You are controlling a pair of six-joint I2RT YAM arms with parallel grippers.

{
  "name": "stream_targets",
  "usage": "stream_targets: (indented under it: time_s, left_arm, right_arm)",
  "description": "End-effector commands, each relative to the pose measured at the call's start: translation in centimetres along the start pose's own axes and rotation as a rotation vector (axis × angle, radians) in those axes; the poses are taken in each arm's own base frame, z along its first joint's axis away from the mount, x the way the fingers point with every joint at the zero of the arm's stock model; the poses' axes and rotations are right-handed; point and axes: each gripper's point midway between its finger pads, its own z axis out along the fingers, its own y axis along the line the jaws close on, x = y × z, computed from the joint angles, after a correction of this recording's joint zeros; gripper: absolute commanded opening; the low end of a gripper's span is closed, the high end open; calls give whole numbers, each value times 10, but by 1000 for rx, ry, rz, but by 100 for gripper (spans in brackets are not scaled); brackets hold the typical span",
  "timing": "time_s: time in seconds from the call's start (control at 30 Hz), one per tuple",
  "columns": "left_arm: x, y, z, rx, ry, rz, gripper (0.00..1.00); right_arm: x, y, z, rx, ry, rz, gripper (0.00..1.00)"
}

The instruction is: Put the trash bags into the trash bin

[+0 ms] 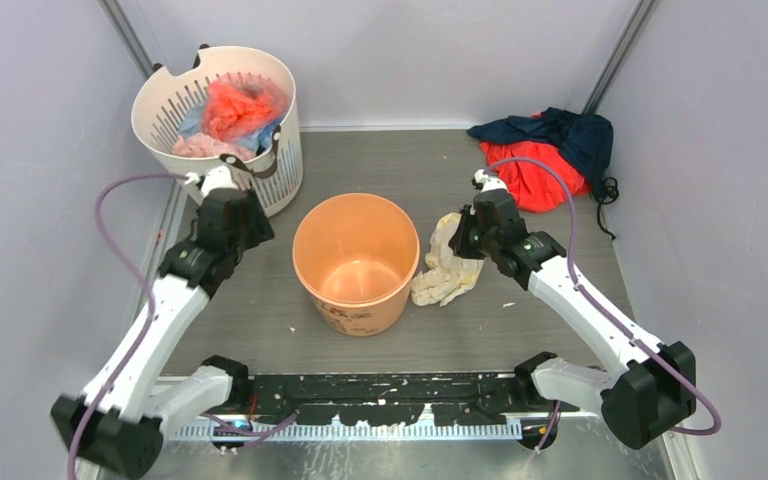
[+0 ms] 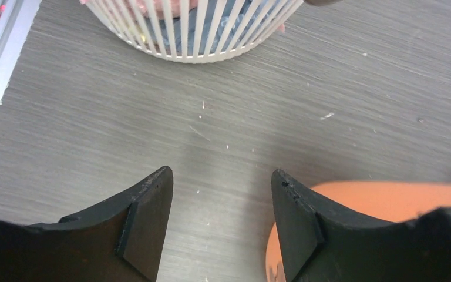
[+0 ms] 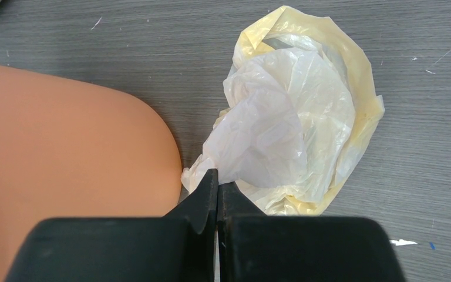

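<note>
Though the bag lies to the right of the bin, the left arm is moving fast, its jaws closing. The left gripper (image 2: 220,176) hangs over the grey wood-grain table (image 2: 94,117), jaws moderately wide, nothing between them. Ahead of its fingertips stands the white slotted plastic basket with handles (image 1: 165,95). It holds crumpled red, pink and blue plastic bundles (image 1: 238,108), which are not our target. Just beside this gripper's right finger shows the rim of the round, tapered orange plastic bucket (image 2: 387,202).

Bucket contents: none visible; the top view shows its inner floor bare. It stands upright between the two grippers, mouth up, which suits a drop from above.

Right of the bucket, the thin, wrinkly, translucent pale-yellow plastic film trash bag (image 3: 305,111) lies crumpled on the table, not yet in the bin. Its edge is just beside the bucket wall; we cannot tell whether they touch. The right gripper (image 3: 217,176) is closed tight, and the film's near edge runs into its fingertips. We judge it pinched on the trash bag, though the film is too thin for the wrist view to confirm the hold. The bucket wall is immediately to this gripper's left, and the bulk of the bag lies ahead of it. A low pinch at the edge nearest the bucket makes sense: a short lift over the rim. Risk: the film may trail outside.

Well beyond the right gripper, a red and navy cloth heap (image 1: 550,160) lies by the back wall, not involved.
</note>
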Motion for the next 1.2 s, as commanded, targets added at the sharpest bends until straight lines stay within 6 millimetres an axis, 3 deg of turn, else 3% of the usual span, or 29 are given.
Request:
stream_targets:
  time_s: [0.0,0.13,0.27,0.5,0.67,1.0,1.17]
  left_arm:
    - [28,22,-42,42,64,32,62]
    - [61,32,-66,86,141,45,62]
    - [56,11,-95,232,105,9,62]
    - [110,-16,-114,382,384,-90,57]
    - [132,-28,-131,501,439,-264,53]
    - [171,-36,-128,572,529,-399,53]
    - [184,-43,-122,584,548,-385,53]
  right_arm:
    - [-11,3,-3,-9,-43,-1,1]
    - [-11,4,2,-11,-33,-5,1]
    - [-11,6,7,-9,-21,-13,1]
    - [-18,8,7,-7,-27,-23,1]
    - [-17,8,12,-7,-19,-26,1]
    - [-21,9,15,2,-23,-26,1]
    - [-27,6,13,21,-35,-43,1]
